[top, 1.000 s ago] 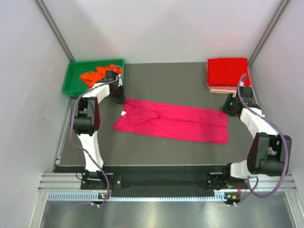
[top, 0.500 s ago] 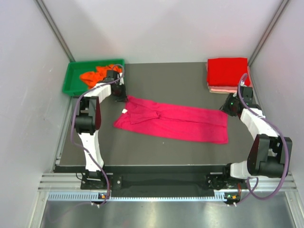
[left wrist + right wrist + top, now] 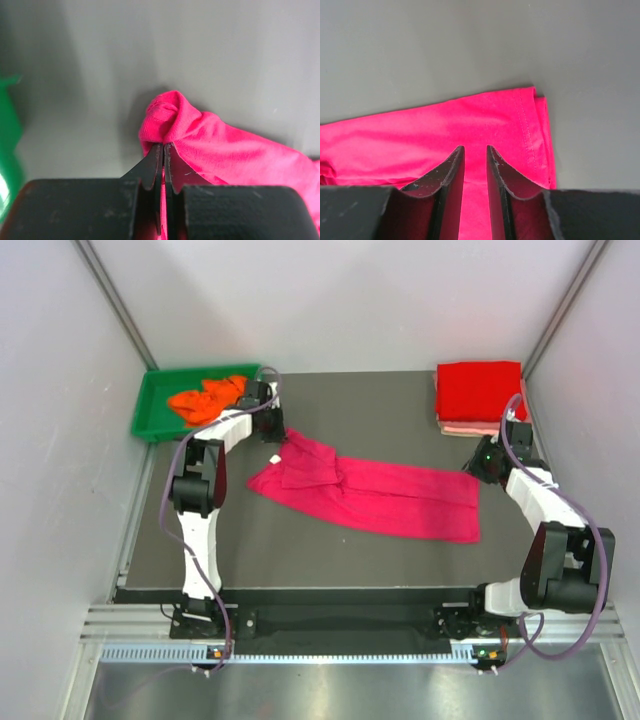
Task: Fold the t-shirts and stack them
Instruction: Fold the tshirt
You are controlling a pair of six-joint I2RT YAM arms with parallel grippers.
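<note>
The magenta-pink t-shirt (image 3: 380, 495) lies in a long folded strip across the middle of the table. My left gripper (image 3: 272, 433) is shut on its far left corner and holds that bunched corner (image 3: 165, 117) up; cloth shows between the closed fingers (image 3: 163, 145). My right gripper (image 3: 479, 464) hovers over the strip's right end (image 3: 445, 130), jaws a little apart (image 3: 475, 148), nothing between them. The bright red t-shirt (image 3: 480, 390) lies folded on the pale pink one (image 3: 468, 427) at the back right. The orange t-shirt (image 3: 205, 398) lies crumpled in the tray.
The green plastic tray (image 3: 150, 412) stands at the back left corner, just left of my left gripper. White walls close in the table on the left, back and right.
My left gripper has moved right and toward the back with the shirt's corner, pulling the left end inward. The right arm has not moved.
</note>
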